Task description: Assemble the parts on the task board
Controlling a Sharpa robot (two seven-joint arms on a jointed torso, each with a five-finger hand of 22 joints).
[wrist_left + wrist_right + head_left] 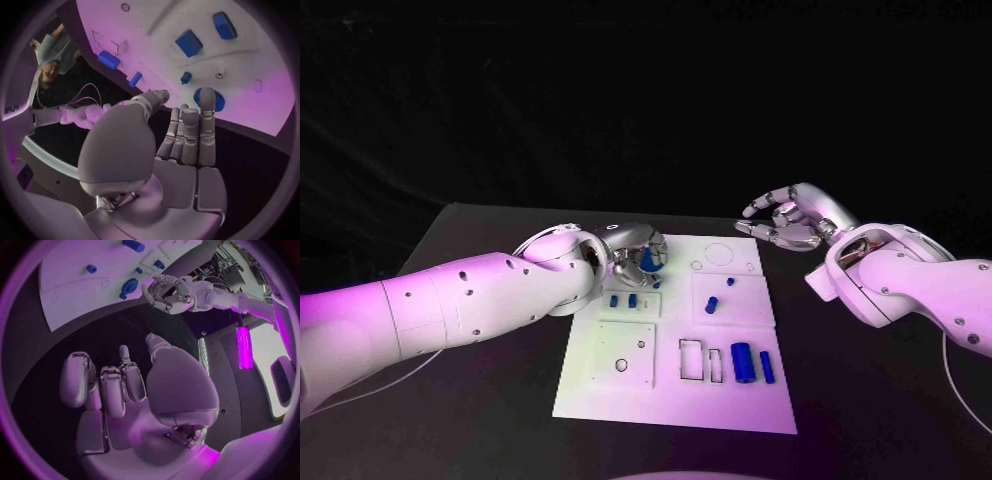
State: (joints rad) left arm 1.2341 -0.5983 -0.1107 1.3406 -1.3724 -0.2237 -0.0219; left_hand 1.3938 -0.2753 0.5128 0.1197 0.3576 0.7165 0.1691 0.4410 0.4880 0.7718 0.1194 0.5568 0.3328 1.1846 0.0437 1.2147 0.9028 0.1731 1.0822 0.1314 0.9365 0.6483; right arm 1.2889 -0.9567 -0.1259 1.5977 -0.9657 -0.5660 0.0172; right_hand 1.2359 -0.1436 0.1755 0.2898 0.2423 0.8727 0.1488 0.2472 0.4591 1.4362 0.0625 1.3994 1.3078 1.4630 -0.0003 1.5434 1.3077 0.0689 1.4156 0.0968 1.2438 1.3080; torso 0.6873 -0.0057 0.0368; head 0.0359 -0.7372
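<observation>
The white task board [678, 400] lies in the middle of the black table [877, 400]. The left hand [635, 252] sits over the board's far left corner. In the head view a blue part [649, 260] shows at its fingers; the left wrist view shows a blue round part [209, 100] on the board just beyond the fingertips [207, 107], which are bent and close together. The fingers do not grip that part.

The right hand [788, 220] hovers above the table just off the board's far right corner, fingers curled inward, nothing visible in them. The right wrist view shows its palm [169, 390] over bare table.

Other parts on the board: two small blue pegs [623, 300] near the left hand, two more pegs [714, 303] on the right panel, and two blue cylinders lying beside rectangular slots [691, 360] near the near edge.
</observation>
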